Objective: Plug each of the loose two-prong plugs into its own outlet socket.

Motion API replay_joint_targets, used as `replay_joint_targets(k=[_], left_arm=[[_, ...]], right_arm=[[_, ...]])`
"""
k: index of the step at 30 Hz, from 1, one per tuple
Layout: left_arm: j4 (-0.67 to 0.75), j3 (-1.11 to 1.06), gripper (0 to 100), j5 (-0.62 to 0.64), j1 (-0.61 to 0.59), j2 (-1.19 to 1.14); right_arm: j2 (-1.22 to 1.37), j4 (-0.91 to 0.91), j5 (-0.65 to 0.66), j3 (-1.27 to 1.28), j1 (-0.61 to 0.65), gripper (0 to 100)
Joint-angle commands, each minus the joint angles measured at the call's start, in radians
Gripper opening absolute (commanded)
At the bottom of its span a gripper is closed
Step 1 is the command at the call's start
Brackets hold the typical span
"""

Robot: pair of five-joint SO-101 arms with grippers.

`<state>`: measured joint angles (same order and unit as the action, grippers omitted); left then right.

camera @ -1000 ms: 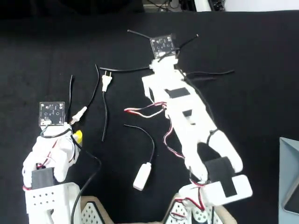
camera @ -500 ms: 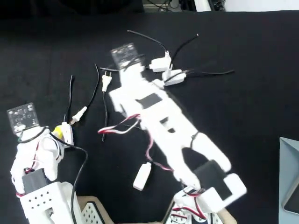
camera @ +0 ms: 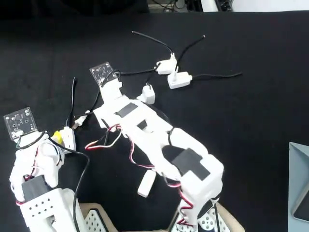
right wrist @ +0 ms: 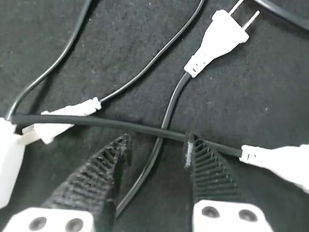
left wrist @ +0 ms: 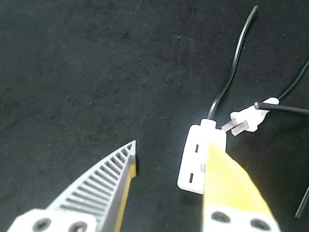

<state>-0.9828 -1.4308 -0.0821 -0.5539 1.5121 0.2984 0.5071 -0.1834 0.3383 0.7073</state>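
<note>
A white two-prong plug (left wrist: 247,122) lies on the black surface (camera: 260,130). Its prongs are aimed at the cord end of a white outlet socket (left wrist: 199,157) just beside it and are not pushed in. The left claw (left wrist: 171,149) is partly open and grips nothing. Its yellow finger (left wrist: 231,188) lies along the socket's side. The white ribbed finger (left wrist: 96,186) sits well apart from the socket, over bare surface.

A second plug (right wrist: 218,37) lies loose with its prongs pointing away from the right claw (right wrist: 157,140). That claw is partly open and has hold of nothing. Its black ribbed fingers (right wrist: 205,166) both point toward a thick black cord (right wrist: 120,126) that runs across past the tips. The second plug's thinner cord (right wrist: 169,111) crosses the thick cord there. The thick cord ends in a white piece (right wrist: 282,162) beside the claw.

From above, four more white cord ends lie about. One (camera: 148,94) is next to the right arm (camera: 159,145), and two (camera: 166,65) (camera: 178,79) are close together farther back. One (camera: 146,182) is near the front, under that arm. From this height I cannot tell plug from socket among them. The right arm stretches on a slant from the near edge toward the left middle. The left arm (camera: 38,164) sits at the near left corner.

The surface is matte black with faint flecks, and thin black cords lie scattered across it. Past its far edge is a strip of cables and a pale object (camera: 217,5). A grey object (camera: 299,183) pokes in at the right edge.
</note>
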Motion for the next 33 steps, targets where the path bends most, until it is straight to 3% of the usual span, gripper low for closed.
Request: replay_joint_targets(k=[1,8,15,22,33], left_arm=[[0.021,0.042,22,0.005,-0.004,0.009],[0.021,0.041,22,0.005,-0.004,0.009],[0.021,0.041,22,0.005,-0.004,0.009],[0.021,0.041,22,0.005,-0.004,0.009],[0.021,0.039,22,0.005,-0.004,0.009]], right_arm=[[0.025,-0.023,-0.009,-0.091,0.012,17.7],[0.093,-0.011,-0.008,-0.128,0.011,17.5],[0.033,0.054,-0.008,-0.114,0.017,5.0],[0.024,0.054,-0.002,-0.119,-0.003,4.7],[0.016,0.049,0.032,-0.137,-0.325,4.7]])
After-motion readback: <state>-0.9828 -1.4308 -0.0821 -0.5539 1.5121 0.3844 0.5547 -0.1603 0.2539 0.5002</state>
